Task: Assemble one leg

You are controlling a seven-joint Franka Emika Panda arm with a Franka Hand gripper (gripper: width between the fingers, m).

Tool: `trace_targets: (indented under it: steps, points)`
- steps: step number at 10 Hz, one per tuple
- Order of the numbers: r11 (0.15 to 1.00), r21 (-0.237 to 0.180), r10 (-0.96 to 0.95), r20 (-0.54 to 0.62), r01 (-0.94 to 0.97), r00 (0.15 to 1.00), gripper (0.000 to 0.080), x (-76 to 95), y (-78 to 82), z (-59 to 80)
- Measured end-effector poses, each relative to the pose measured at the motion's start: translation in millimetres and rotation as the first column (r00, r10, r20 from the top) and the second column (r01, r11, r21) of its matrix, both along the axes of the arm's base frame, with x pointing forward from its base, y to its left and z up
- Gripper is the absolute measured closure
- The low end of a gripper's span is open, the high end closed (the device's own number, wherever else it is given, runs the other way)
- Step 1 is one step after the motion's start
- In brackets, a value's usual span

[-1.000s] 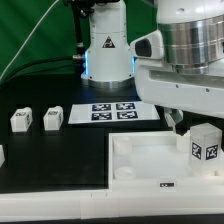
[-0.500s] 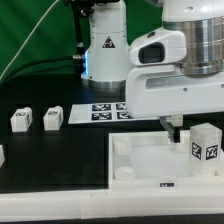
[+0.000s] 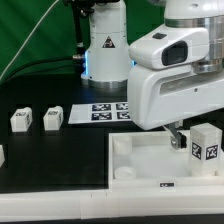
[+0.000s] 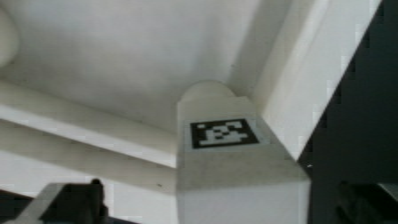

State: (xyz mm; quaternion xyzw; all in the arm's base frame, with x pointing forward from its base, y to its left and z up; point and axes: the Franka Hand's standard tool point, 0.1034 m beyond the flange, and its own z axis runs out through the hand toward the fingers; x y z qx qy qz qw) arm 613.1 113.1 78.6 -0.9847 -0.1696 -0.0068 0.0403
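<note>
A leg (image 3: 205, 145), a small white block with square tags, stands upright on the large white tray (image 3: 140, 160) at the exterior view's right. My gripper (image 3: 180, 135) hangs right beside it, just above the tray. In the wrist view the leg (image 4: 228, 150) stands between my two dark fingers (image 4: 64, 205), with a gap on each side. The gripper (image 4: 214, 208) is open and holds nothing. Two more legs (image 3: 21, 120) (image 3: 53, 118) lie on the black table at the exterior view's left.
The marker board (image 3: 105, 112) lies behind the tray. The robot base (image 3: 105, 45) stands at the back. Part of another white piece (image 3: 2, 155) shows at the exterior view's left edge. The tray has round corner sockets (image 3: 126, 172).
The arm's hand has turned in place beside the leg on the tray. The legs and the tray have not moved.
</note>
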Motion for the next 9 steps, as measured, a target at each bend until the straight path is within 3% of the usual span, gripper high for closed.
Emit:
trace_targets:
  steps: [1,3,6,8,9]
  points:
    - [1.000,0.000,0.000,0.000,0.000,1.000,0.0187,0.0,-0.1,0.0]
    - [1.000,0.000,0.000,0.000,0.000,1.000,0.0489,0.0,-0.1,0.0]
    - [1.000,0.000,-0.013,-0.001,0.013,1.000,0.0508,0.0,0.0,0.0]
    - [0.995,0.003,-0.095,-0.006,0.095,0.995,0.0508,0.0,-0.2,-0.3]
    - [0.974,0.010,-0.224,-0.014,0.224,0.974,0.0508,-0.1,-0.6,-0.4]
